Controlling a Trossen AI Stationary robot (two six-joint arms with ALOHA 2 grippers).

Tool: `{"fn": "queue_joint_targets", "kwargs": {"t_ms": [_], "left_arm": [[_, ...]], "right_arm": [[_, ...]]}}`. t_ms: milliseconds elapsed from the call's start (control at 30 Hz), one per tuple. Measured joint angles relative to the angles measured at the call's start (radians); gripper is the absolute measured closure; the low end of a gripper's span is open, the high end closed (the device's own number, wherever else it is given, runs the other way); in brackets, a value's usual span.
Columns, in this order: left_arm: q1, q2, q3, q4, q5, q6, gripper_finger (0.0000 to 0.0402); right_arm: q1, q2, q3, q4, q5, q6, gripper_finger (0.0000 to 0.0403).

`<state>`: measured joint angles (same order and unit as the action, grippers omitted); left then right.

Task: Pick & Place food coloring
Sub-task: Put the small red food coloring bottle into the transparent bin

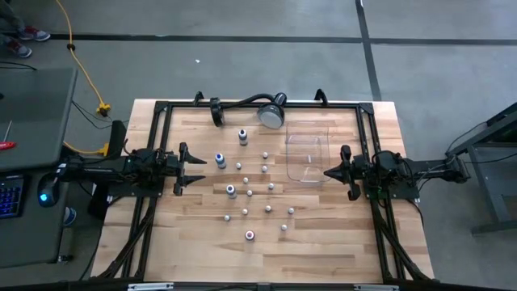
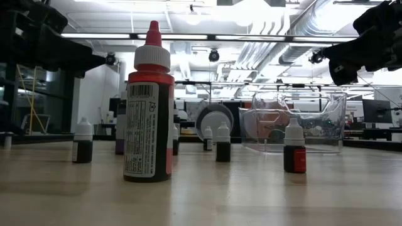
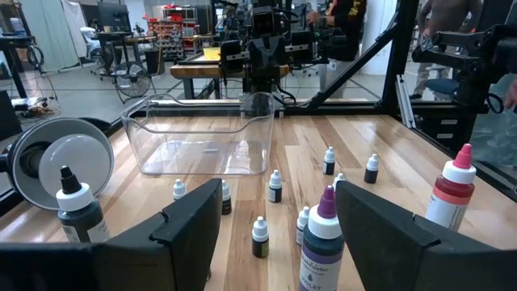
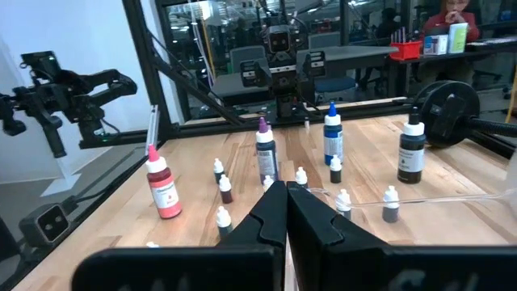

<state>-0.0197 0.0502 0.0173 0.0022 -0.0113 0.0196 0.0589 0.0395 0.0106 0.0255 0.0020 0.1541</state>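
Observation:
Several food coloring bottles (image 1: 250,193) with white caps stand upright on their bases across the middle of the wooden table (image 1: 339,242). Among them are taller blue ones (image 1: 242,137) and a red one (image 1: 250,235) near the front edge, which looms large in the low view (image 2: 147,113). My left gripper (image 1: 199,170) hovers open and level at the table's left, pointing at the bottles (image 3: 279,192). At the table's right my right gripper (image 1: 326,172) is shut and level (image 4: 284,190). Neither touches a bottle.
A clear plastic tray (image 1: 308,155) stands at the back right of the bottles, just ahead of my right gripper. A round silver lamp head (image 1: 271,115) on a black gooseneck lies at the far edge. Black frame rails (image 1: 153,145) border the table on both sides.

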Motion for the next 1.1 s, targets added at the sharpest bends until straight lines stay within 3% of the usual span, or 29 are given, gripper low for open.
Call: {"fn": "queue_joint_targets", "kwargs": {"t_ms": [367,600,1100], "left_arm": [[0.000,0.000,0.000,0.000,0.000,0.000,0.0163],[0.000,0.000,0.000,0.000,0.000,0.000,0.0163],[0.000,0.000,0.000,0.000,0.000,0.000,0.0163]], "right_arm": [[0.000,0.000,0.000,0.009,-0.013,0.003,0.0402],[0.000,0.000,0.000,0.079,-0.084,0.003,0.0402],[0.000,0.000,0.057,0.113,-0.062,-0.066,0.0399]]}}
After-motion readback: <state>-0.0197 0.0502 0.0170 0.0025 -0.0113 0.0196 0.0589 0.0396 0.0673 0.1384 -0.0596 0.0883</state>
